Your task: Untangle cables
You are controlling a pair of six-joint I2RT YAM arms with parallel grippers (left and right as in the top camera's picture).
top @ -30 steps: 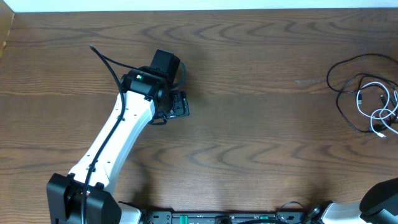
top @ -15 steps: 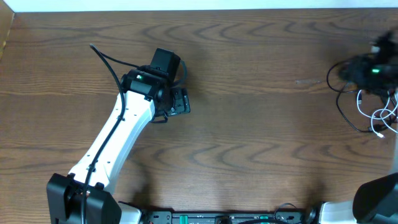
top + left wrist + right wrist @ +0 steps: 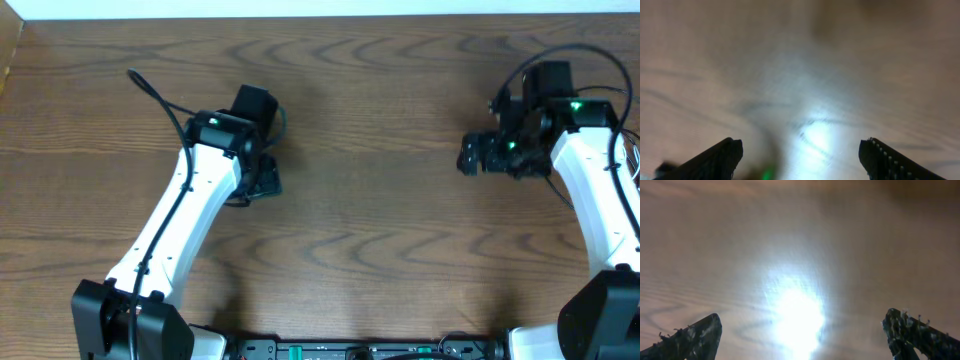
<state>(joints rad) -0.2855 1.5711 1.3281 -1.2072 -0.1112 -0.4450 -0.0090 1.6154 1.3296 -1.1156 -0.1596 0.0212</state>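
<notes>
brown wood-grain surface [image 3: 380, 230] fills the overhead view, grain running left to right.

left arm [image 3: 180, 225]: white shell, rises from a black base at the lower left corner and reaches up and right toward the left-centre of the surface. thick black cable [image 3: 160, 95] arcs off its upper end.

right arm [image 3: 595, 195]: white shell, comes up along the right edge, black wrist bent left, small green light lit on the wrist.

left pincer [image 3: 265, 182]: points down at bare wood just right of its wrist. in the left wrist view the left pincer [image 3: 801, 146] has both dark fingers [image 3: 722, 157] at the bottom corners, spread wide, only blurred wood and a bright patch of glare between them. nothing held.

right pincer [image 3: 472, 157]: sticks out to the left of the right wrist, over bare wood, well apart from the left one. in the right wrist view the right pincer [image 3: 802, 316] has its fingers [image 3: 695, 337] far apart at the bottom corners, only wood and strong glare between. nothing held.

cables [image 3: 631, 150]: only a few thin strands show at the far right edge, just beyond the right arm; the arm hides most of the bundle. colours and plug ends too small to make out. neither pincer touches them.
</notes>
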